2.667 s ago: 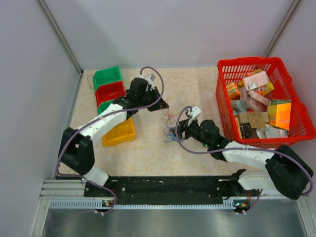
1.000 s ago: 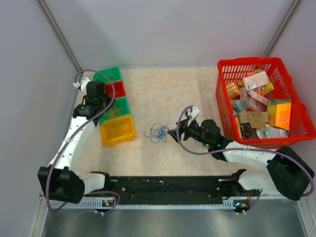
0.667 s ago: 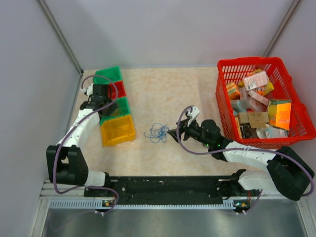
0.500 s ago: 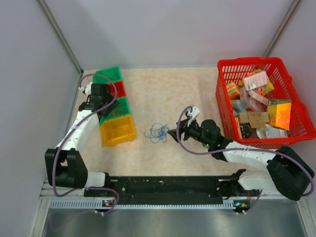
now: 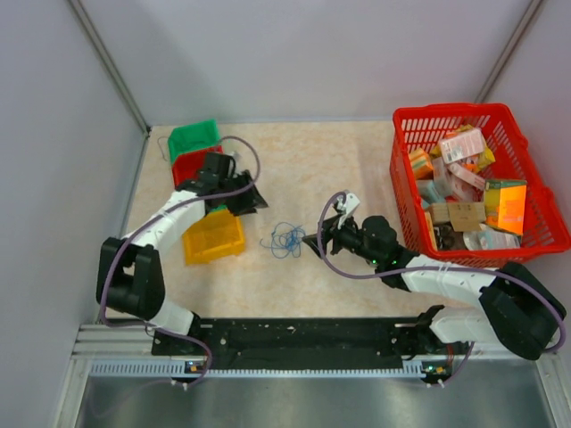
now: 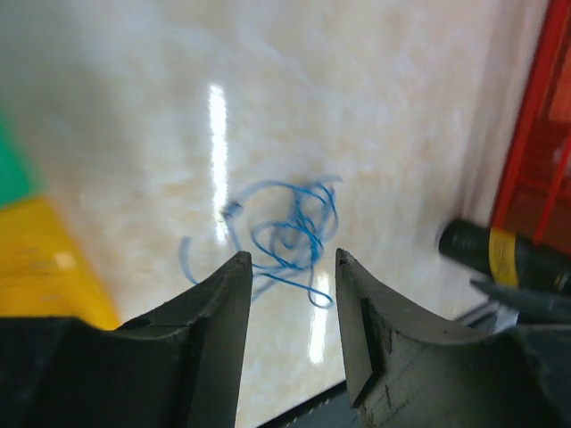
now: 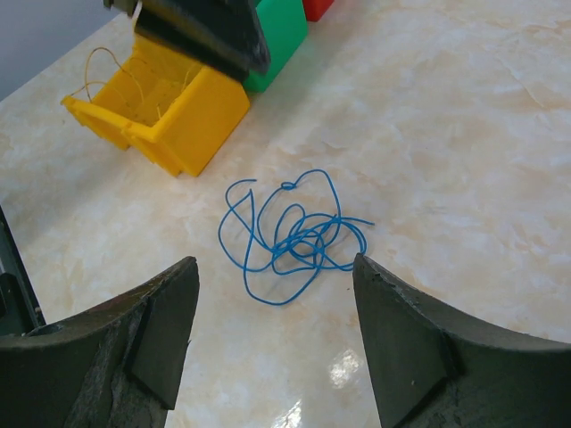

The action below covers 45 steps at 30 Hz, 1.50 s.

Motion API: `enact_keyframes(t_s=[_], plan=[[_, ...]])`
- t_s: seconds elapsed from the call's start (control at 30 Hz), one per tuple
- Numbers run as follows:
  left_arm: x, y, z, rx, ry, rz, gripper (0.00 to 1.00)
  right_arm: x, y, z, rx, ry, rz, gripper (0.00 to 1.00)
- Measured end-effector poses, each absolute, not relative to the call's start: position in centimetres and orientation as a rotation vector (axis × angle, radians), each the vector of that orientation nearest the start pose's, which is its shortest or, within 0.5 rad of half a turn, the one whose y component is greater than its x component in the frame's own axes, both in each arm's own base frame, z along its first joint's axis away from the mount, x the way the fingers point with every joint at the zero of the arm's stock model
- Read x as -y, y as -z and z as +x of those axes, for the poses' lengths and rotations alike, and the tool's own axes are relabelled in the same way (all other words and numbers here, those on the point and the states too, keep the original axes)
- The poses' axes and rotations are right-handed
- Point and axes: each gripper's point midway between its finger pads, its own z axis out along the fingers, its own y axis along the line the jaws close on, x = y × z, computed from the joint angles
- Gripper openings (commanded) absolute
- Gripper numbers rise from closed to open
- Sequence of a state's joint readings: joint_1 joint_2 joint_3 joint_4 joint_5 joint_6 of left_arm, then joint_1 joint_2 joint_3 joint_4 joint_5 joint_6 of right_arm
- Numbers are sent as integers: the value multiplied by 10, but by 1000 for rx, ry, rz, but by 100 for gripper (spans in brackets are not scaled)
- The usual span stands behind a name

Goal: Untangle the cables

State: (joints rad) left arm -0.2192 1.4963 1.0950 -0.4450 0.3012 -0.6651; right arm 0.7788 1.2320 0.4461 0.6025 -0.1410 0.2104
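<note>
One thin blue cable (image 5: 285, 239) lies in a loose tangle on the beige table, alone. It also shows in the left wrist view (image 6: 291, 235) and the right wrist view (image 7: 294, 234). A thin orange wire (image 7: 100, 64) curls in the yellow bin (image 7: 169, 120). No other coloured wires show. My left gripper (image 5: 253, 200) hovers just right of the bins, left of the blue cable, open and empty (image 6: 293, 260). My right gripper (image 5: 314, 239) sits just right of the cable, open wide and empty (image 7: 277, 269).
Green (image 5: 194, 138), red (image 5: 191, 165) and yellow (image 5: 214, 237) bins stand in a row at the left; the left arm covers one more. A red basket (image 5: 526, 234) full of packets stands at the right. Grey walls close in the table.
My left arm has swung from the far-left bins toward the middle, its gripper now nearer the blue cable. The right arm and the cable have not moved.
</note>
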Motion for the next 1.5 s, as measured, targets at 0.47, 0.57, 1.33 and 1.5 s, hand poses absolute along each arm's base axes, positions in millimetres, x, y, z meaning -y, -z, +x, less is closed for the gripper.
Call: enact_keyframes(t_s=[0.47,0.57,1.33,1.5], plan=[[262,-100,261,-2686,728,196,56,-292,-147,250,-1724,-830,-613,69],[260,-91,256,-2720,674,221,56,-292,-148,250,-1721,-830,-611,69],[269,-66,277,-2788,602,56,0,-289,-157,251,-1693,-816,-597,70],[267,-135,286,-2574,672,124,0,-288,-158,252,-1694,-811,-590,70]])
